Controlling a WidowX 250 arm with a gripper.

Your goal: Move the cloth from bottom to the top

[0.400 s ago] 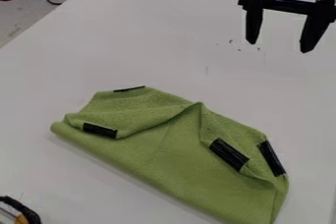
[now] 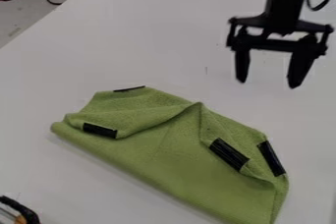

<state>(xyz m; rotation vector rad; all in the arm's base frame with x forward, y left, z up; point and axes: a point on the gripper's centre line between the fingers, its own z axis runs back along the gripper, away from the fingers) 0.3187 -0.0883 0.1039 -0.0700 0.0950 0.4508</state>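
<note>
Black gripper (image 2: 267, 84), fingers spread and holding nothing
Folded green cloth (image 2: 174, 156) lies on the white table (image 2: 144, 31), camera side of the fingers, untouched

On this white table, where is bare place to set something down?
The widest bare patch of the table is beyond the cloth, between the table's left edge and the gripper. Another is between the cloth's lower-left side and the black curved thing in the corner. The right is more crowded, with gripper and cloth close in view.
</note>
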